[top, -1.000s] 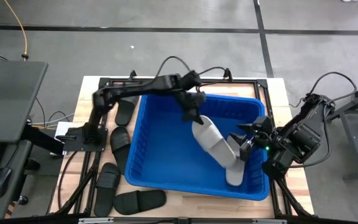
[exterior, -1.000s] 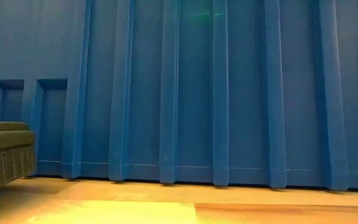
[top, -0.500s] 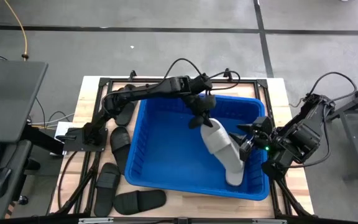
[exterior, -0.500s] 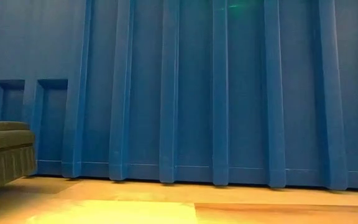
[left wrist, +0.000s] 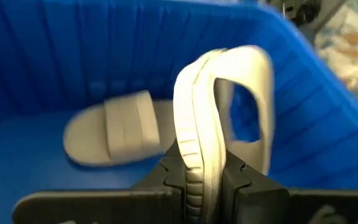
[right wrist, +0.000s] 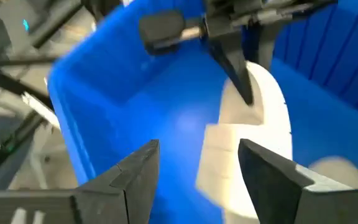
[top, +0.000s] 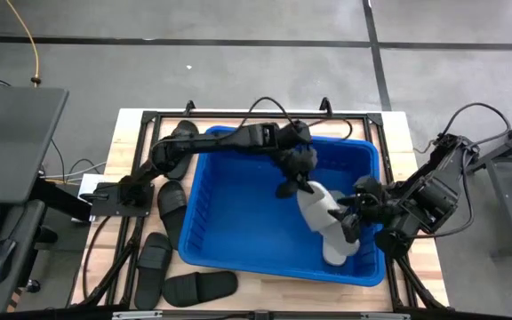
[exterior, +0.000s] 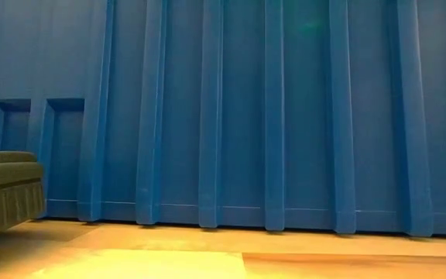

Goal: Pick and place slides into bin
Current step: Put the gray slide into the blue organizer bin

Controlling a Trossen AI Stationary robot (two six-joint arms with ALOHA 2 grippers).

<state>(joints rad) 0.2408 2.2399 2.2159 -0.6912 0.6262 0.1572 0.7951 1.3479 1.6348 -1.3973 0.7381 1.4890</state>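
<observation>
High view shows the left gripper [top: 293, 182] inside the bin [top: 238, 222], jaws pinched on a light grey slide [left wrist: 219, 112]; another grey slide [left wrist: 114, 134] lies on the bin's floor; right gripper [right wrist: 197, 168] spread, near its right wall; black slides [top: 172, 204] beside the bin

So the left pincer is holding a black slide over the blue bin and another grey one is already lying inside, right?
Not quite: the slide clamped in the left pincer is light grey, not black, as the left wrist view shows. The rest holds: it is over the blue bin, and another grey slide already lies inside.
</observation>
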